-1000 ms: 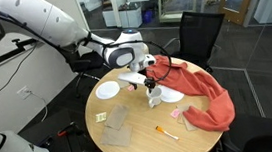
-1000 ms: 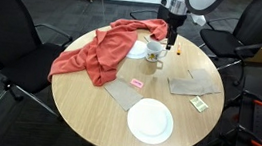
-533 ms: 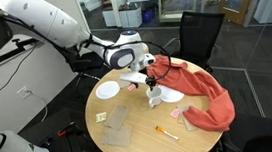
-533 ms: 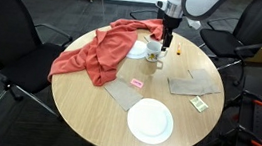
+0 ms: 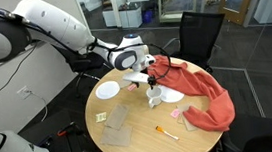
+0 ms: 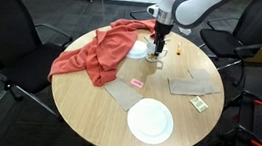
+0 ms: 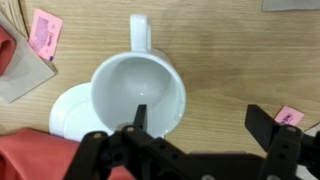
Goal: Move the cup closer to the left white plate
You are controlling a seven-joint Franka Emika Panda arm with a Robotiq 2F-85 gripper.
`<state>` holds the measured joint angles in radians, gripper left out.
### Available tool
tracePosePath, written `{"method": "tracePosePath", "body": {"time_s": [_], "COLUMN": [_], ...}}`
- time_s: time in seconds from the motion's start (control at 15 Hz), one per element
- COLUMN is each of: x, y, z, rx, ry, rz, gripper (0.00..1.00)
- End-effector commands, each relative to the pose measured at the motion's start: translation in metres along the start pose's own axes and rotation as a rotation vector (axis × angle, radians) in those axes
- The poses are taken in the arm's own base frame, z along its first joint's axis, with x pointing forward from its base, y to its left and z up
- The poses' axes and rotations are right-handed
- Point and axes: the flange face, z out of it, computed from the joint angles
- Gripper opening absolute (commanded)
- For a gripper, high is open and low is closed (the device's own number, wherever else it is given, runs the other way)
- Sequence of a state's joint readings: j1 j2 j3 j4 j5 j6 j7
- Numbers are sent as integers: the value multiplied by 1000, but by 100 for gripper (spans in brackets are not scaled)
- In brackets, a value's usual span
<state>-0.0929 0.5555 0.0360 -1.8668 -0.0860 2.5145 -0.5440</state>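
Zero displacement of the cup so far, by my read; the job is at the grasp step only.

Wrist view: small squat white cup (image 7: 138, 97) stands upright on the round light-wood table (image 7: 230, 50), handle toward the top of the pic. The gripper (image 7: 200, 122) is spread wide; one finger (image 7: 140, 118) is over the cup's bowl, the other outside the rim w/ a clear gap, so nothing is pinched. Whether the inner finger is down in the bowl or just above it, cannot tell.

Just beside the cup, lower-left in that view, is a second plain round white plate (image 7: 66, 112); the cup overlaps its edge in the pic, touching or resting on it, cannot tell which. A crumpled red cloth (image 7: 18, 160) reaches that plate's edge.

Further out, in an exterior view, the plain round flat left white plate (image 5: 107, 90) lies bare on the table, well apart from the cup, w/ open wood between. I take it as the target since it is the left one there; that pick is a judgement.

Left to do, approx: close on the cup wall; lift or slide across; set down near that plate; release.

Beyond the table is a black office chair (image 5: 200, 35).
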Motion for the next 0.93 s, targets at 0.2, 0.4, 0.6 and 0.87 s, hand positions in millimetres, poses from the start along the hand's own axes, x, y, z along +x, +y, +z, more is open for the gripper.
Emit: {"method": "tracePosePath", "body": {"time_s": [0.2, 0.4, 0.6, 0.87], "x": [17, 19, 20, 10], "y": [0, 0, 0, 6], "z": [25, 36, 44, 49], "rx": [-4, 1, 4, 5], "ry": [-38, -51, -59, -67], "rz": [-13, -18, -14, -5], "gripper": [100, 100, 74, 43]}}
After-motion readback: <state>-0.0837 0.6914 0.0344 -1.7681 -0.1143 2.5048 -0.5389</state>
